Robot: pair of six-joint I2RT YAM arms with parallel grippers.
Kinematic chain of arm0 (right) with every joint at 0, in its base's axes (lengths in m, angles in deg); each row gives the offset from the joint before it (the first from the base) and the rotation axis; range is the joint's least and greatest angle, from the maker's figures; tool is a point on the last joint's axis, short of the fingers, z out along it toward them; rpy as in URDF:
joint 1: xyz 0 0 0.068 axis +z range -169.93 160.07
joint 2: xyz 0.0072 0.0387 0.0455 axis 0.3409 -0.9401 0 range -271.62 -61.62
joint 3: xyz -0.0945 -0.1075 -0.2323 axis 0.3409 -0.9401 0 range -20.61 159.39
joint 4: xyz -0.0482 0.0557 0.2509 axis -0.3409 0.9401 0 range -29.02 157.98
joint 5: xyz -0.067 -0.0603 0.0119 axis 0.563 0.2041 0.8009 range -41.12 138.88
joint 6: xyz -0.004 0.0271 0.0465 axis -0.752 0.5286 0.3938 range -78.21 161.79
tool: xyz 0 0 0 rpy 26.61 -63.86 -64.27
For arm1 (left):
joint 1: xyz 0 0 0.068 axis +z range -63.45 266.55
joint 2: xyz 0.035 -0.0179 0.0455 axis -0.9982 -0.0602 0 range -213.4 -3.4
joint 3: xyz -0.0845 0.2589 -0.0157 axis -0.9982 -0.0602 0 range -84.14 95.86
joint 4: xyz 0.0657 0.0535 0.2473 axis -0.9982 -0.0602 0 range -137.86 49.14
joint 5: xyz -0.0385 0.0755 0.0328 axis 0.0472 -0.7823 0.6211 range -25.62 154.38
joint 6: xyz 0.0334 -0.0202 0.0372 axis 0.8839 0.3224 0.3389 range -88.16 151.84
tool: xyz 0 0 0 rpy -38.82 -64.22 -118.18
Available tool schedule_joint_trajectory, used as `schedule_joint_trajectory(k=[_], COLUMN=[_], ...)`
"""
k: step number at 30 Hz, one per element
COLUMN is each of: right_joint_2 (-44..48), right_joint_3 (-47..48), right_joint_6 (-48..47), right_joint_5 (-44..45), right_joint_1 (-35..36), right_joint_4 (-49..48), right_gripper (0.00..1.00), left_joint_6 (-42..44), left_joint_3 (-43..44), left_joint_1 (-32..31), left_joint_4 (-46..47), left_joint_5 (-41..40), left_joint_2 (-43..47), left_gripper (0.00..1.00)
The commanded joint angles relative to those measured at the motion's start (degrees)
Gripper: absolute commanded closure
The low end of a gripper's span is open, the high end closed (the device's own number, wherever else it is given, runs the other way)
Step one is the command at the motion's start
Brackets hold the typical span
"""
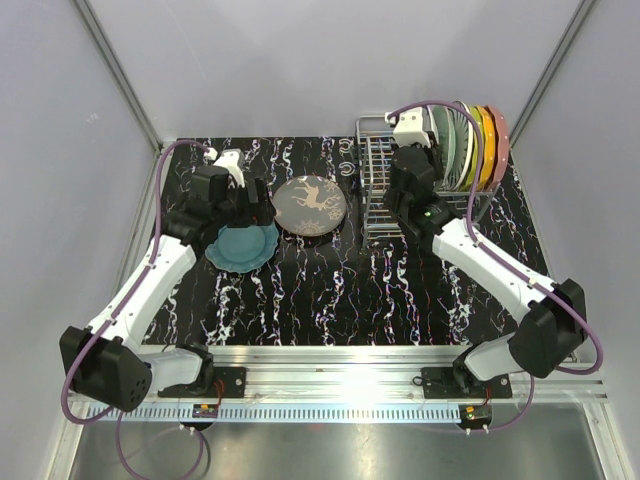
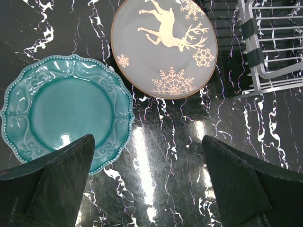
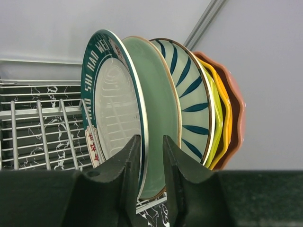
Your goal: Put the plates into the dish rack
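Observation:
Two plates lie flat on the table: a scalloped teal plate (image 1: pixel 242 247) (image 2: pixel 66 113) and a grey plate with a pale deer (image 1: pixel 310 205) (image 2: pixel 163 47). My left gripper (image 2: pixel 147 139) (image 1: pixel 250 205) hovers wide open over bare table just right of the teal plate, holding nothing. Several plates stand upright in the dish rack (image 1: pixel 385 190) (image 3: pixel 38 127). My right gripper (image 3: pixel 151 138) (image 1: pixel 420 150) straddles the rim of the nearest one, a white plate with a dark green rim (image 3: pixel 113 94). Its jaws stand slightly apart, with a gap showing beside the rim.
Behind the green-rimmed plate stand a pale green plate (image 3: pixel 158 94), a blue-striped one (image 3: pixel 194 94), then yellow-green (image 3: pixel 215 109), orange (image 3: pixel 226 113) and pink (image 3: pixel 236 99) ones. The rack's left slots hold nothing. Grey walls close in the table.

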Motion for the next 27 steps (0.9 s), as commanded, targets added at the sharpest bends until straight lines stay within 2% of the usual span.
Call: schedule_joint_trajectory(k=[1, 12, 17, 22, 27], right_joint_2=[1.7, 5.5, 7.9, 10.5, 11.9], right_joint_3=[2.3, 5.2, 6.7, 9.4, 9.9], right_joint_6=[1.4, 1.1, 1.1, 8.9, 12.4], right_joint_5=[0.2, -0.6, -1.5, -4.9, -6.5], right_joint_1=[-0.2, -0.2, -0.2, -0.9, -0.9], right_joint_4=[0.7, 2.4, 3.7, 10.8, 15.5], right_gripper=[0.67, 0.55, 0.53, 0.52, 0.52], left_joint_6=[0.0, 0.2, 0.2, 0.3, 0.4], left_joint_3=[2.5, 2.9, 2.9, 3.1, 3.1], left_joint_1=[0.0, 0.0, 0.0, 0.0, -0.1], left_joint_4=[1.0, 0.6, 0.6, 0.3, 0.3], left_joint_5=[0.6, 0.7, 0.7, 0.8, 0.9], left_joint_2=[-0.3, -1.0, -1.1, -1.4, -1.7], left_gripper=[0.01, 0.01, 0.01, 0.01, 0.01])
